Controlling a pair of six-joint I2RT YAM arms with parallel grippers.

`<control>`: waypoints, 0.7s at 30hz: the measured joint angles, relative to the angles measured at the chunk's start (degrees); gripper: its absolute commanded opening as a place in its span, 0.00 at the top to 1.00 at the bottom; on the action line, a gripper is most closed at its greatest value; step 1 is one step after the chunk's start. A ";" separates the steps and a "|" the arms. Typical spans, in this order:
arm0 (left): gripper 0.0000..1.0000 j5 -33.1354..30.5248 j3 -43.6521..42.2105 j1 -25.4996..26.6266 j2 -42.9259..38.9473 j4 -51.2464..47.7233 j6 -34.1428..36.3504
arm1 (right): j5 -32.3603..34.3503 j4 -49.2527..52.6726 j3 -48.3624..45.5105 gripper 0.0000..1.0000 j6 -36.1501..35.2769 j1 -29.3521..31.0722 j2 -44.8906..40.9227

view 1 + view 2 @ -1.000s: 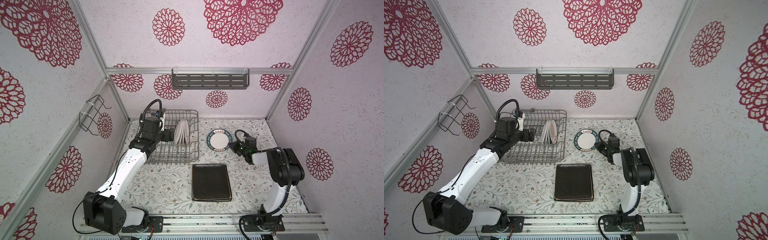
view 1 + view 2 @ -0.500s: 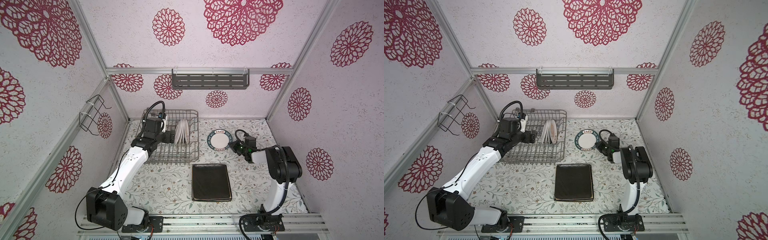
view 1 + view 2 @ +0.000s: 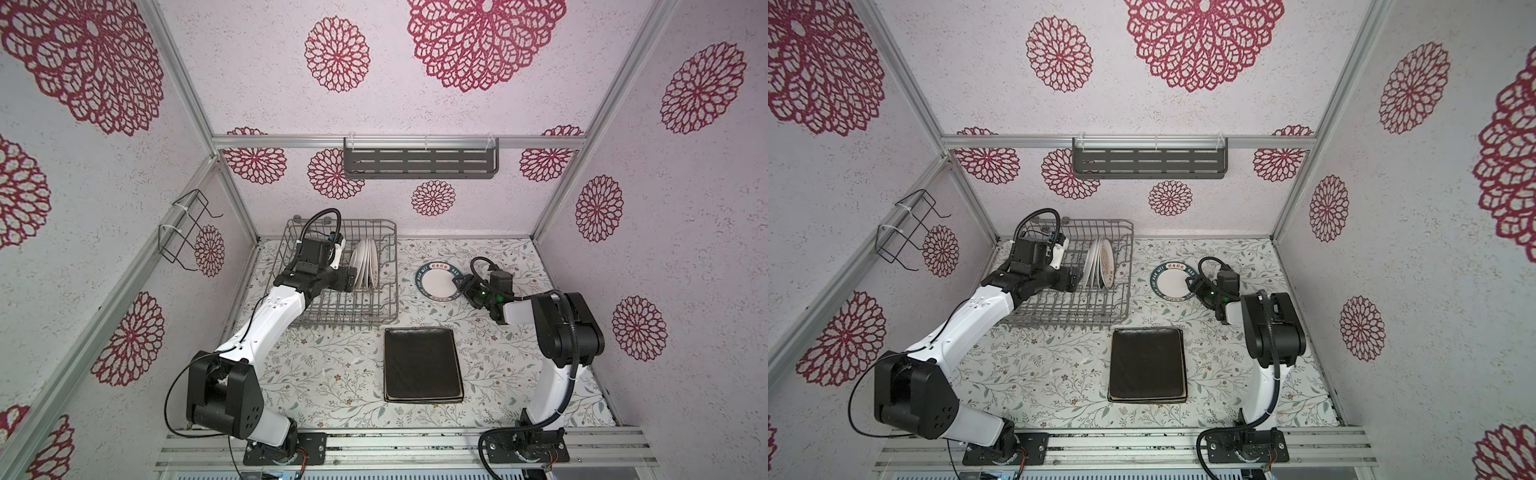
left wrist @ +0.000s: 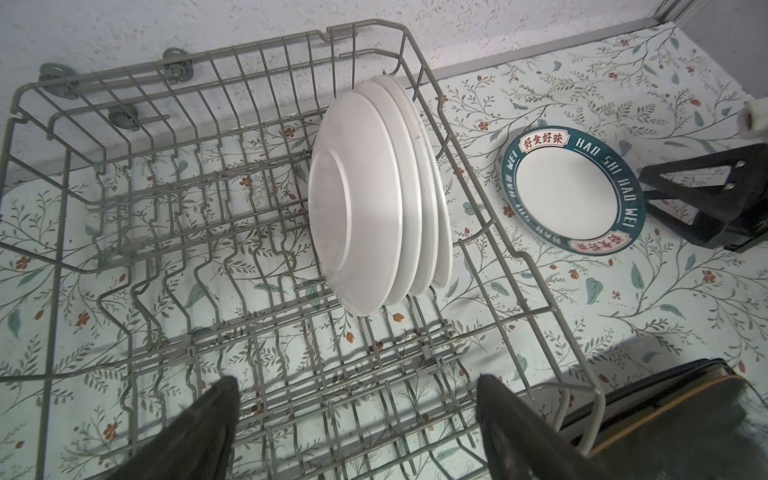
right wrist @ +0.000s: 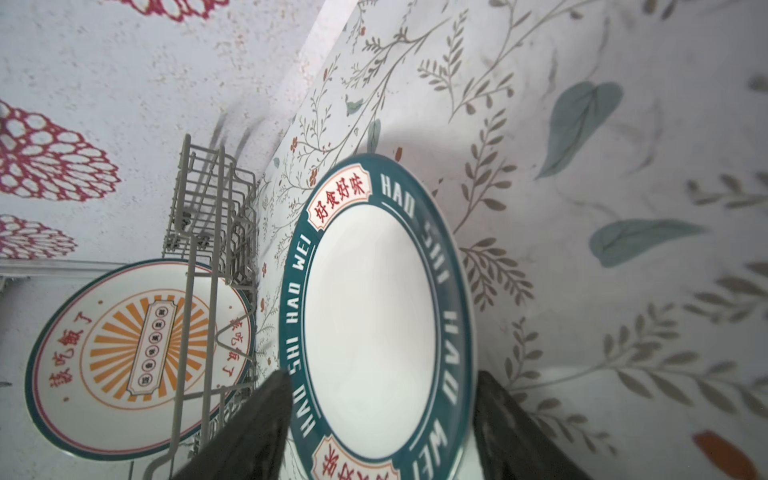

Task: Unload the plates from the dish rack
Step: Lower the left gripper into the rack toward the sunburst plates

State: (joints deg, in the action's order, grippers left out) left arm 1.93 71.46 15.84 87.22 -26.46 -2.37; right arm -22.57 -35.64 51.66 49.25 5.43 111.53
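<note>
Right gripper (image 5: 380, 382) just popped its jaws apart off the teal-rimmed round white plate (image 5: 370, 291); left gripper (image 4: 356, 380), jaws also spread, has the upright round white plates (image 4: 357, 199) dead ahead.

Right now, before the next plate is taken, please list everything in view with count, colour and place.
dish rack: one, grey wire, back left
round plates: about four, white backs, upright in dish rack
lettered plate: one, white with teal rim, flat on table, right of dish rack
rectangular plates: stacked, number unclear, dark brown on top, front centre
slotted shelf: one, grey, back wall
wire holder: one, black, left wall
left gripper: black, open, over dish rack
right gripper: black, open, astride lettered plate's rim
</note>
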 measured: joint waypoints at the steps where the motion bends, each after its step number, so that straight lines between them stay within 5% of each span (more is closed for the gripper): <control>1: 0.10 -0.85 0.09 0.13 0.63 -0.07 0.52 | -0.02 -0.07 0.00 0.20 -0.11 -0.04 0.00; 21: 0.12 -9.16 -0.11 3.65 9.01 0.92 7.13 | -2.25 6.23 1.53 0.15 -6.36 -1.01 -1.03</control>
State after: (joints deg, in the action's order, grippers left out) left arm -7.22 71.35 19.49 96.23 -25.54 4.75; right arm -24.82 -29.41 53.19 42.89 4.43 110.50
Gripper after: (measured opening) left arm 0.881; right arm 0.845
